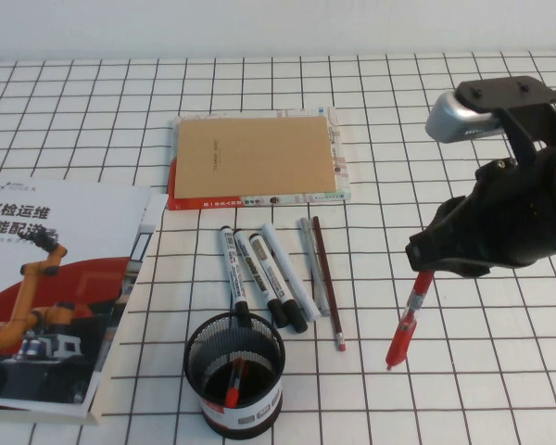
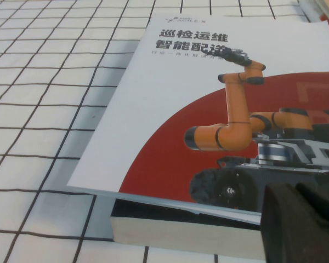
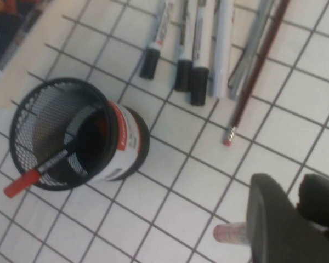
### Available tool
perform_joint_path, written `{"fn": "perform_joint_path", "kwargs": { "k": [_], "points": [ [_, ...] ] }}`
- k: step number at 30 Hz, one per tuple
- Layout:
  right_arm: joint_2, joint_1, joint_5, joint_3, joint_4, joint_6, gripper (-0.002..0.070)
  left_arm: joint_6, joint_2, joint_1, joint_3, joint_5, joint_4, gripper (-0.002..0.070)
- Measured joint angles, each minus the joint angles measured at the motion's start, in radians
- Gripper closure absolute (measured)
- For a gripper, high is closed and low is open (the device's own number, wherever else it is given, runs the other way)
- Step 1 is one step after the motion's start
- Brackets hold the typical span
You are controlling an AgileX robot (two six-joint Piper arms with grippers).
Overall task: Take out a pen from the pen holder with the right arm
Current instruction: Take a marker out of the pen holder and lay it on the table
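Observation:
The black mesh pen holder (image 1: 259, 400) stands near the table's front edge, and a red-capped pen (image 1: 233, 386) leans inside it. To its right, my right gripper (image 1: 424, 271) is shut on a red pen (image 1: 403, 329), which hangs tip-down above the table, clear of the holder. In the right wrist view the holder (image 3: 126, 145) and its inner pen (image 3: 41, 170) lie off to one side, while the held pen's end (image 3: 230, 233) pokes out beside the gripper (image 3: 293, 192). My left gripper (image 2: 296, 189) is shut and hovers in front of the manual.
Three markers (image 1: 259, 273), a grey pen (image 1: 313, 264) and a dark red pencil (image 1: 327, 283) lie side by side behind the holder. A brown-covered book (image 1: 255, 158) sits further back. A thick manual with an orange robot arm on its cover (image 1: 46, 287) fills the left side.

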Motion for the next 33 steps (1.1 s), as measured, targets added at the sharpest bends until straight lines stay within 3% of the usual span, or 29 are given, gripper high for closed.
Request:
{"fn": "perform_joint_path", "kwargs": {
  "k": [22, 33],
  "points": [
    [0.572, -0.029, 0.322, -0.506, -0.072, 0.038, 0.0606, 0.000, 0.000, 0.000, 0.000, 0.000, 0.000, 0.0678],
    [0.765, -0.064, 0.349, -0.750, -0.012, 0.038, 0.0606, 0.000, 0.000, 0.000, 0.000, 0.000, 0.000, 0.0678]
  ]
}}
